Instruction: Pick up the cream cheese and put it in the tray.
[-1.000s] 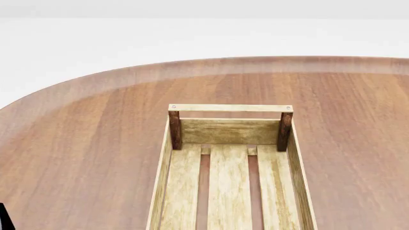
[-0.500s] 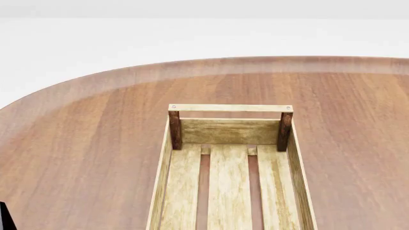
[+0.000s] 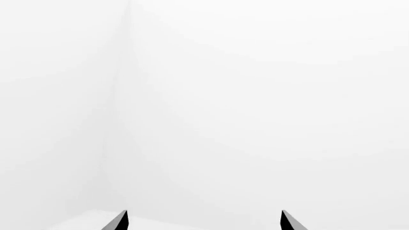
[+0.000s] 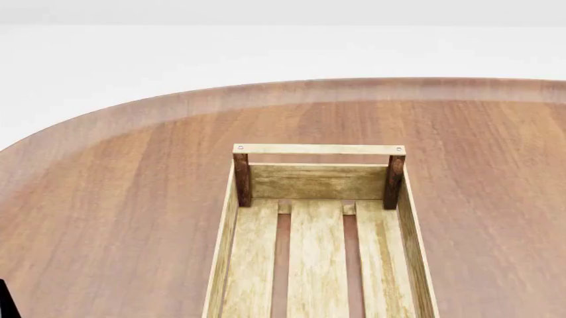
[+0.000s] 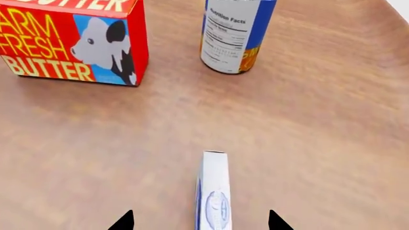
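In the right wrist view the cream cheese (image 5: 213,194), a thin white and light blue box with a blue oval logo, stands on its narrow edge on the brown table. My right gripper (image 5: 200,221) is open, and the box stands between its two dark fingertips (image 5: 124,222), apart from both. The tray (image 4: 238,265), a pale slatted wooden crate with dark corner posts, shows in the head view at the centre and holds nothing. My left gripper (image 3: 203,220) is open and faces a blank white background. Neither gripper shows in the head view.
A red butter box (image 5: 73,40) with a cow picture and a blue-orange can (image 5: 235,33) stand on the table beyond the cream cheese. The round wooden table (image 4: 115,192) spreads around the tray. A dark arm part (image 4: 5,301) shows at the lower left.
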